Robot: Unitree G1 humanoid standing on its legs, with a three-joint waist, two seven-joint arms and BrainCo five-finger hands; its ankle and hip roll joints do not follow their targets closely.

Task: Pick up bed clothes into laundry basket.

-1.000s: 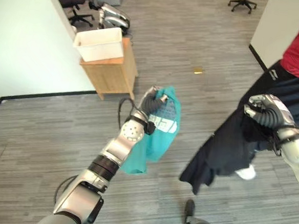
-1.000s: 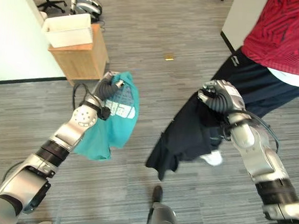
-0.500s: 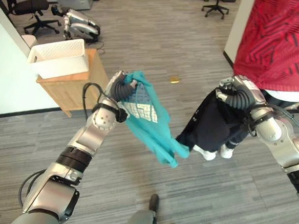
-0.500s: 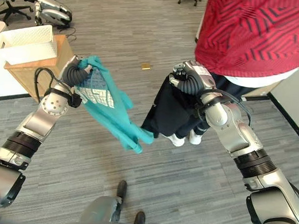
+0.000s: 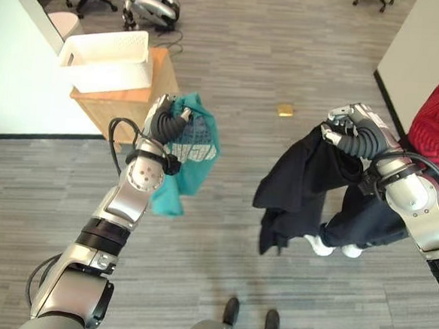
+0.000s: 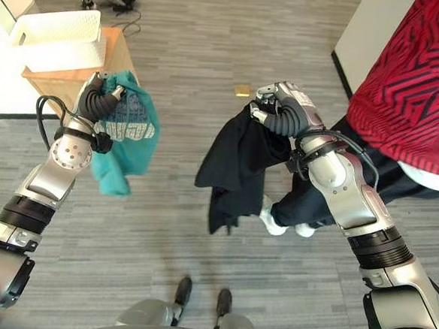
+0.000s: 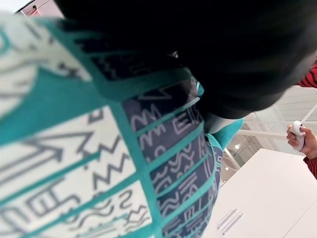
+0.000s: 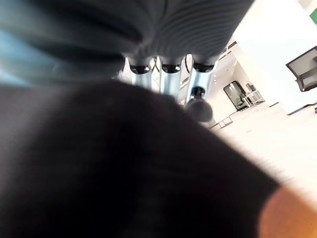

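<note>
COLOURS & PATTERNS

Teal garment (image 5: pixel 191 144) w/ white-and-navy panel of zigzags, arrows, squiggles between teal bars; gripped in silver, dark-tipped left hand (image 5: pixel 167 119). Plain black garment (image 5: pixel 297 185), no print, in silver right hand (image 5: pixel 355 130). White perforated basket (image 5: pixel 106 60) on light-wood cabinet (image 5: pixel 114 104), behind teal garment. Grey striped floor (image 5: pixel 235 45). Red top w/ black zigzag lines on person (image 6: pixel 421 88), beside black garment.
</note>
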